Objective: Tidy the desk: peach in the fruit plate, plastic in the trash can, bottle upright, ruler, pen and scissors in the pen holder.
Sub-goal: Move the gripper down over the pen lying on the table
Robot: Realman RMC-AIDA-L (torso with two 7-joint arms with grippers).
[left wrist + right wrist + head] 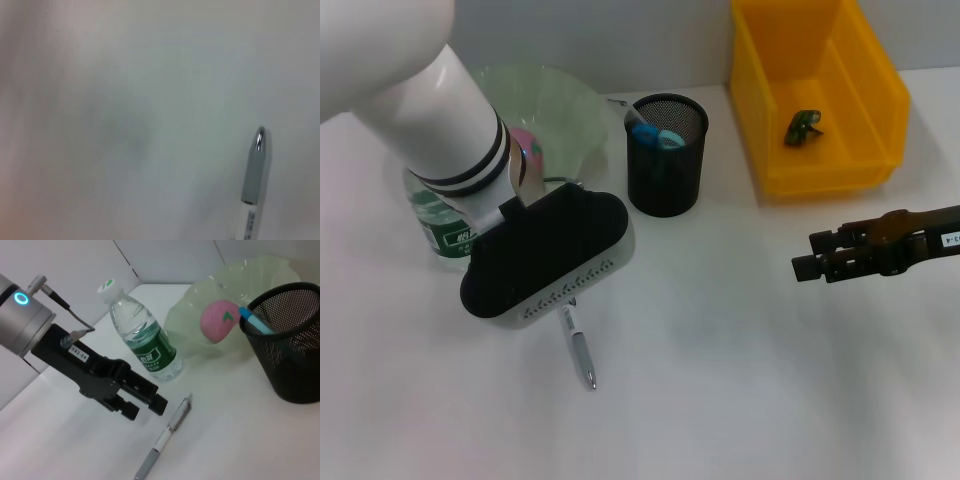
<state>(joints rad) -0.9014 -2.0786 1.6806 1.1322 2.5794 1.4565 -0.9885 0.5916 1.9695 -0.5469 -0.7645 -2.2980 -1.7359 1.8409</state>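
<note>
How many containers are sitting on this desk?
3: a pale green fruit plate at the back left with a pink peach in it, a black mesh pen holder beside it, and a yellow trash bin at the back right. Others may sit out of view.

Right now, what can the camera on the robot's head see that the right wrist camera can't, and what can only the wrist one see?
Only the head view shows the yellow bin with a small dark scrap inside, and the right gripper at the table's right side.

Only the right wrist view shows the left gripper hovering beside the pen, plus the bottle's cap.

Both show the pen lying on the table, the black pen holder, the upright bottle and the pink peach in the green plate.
</note>
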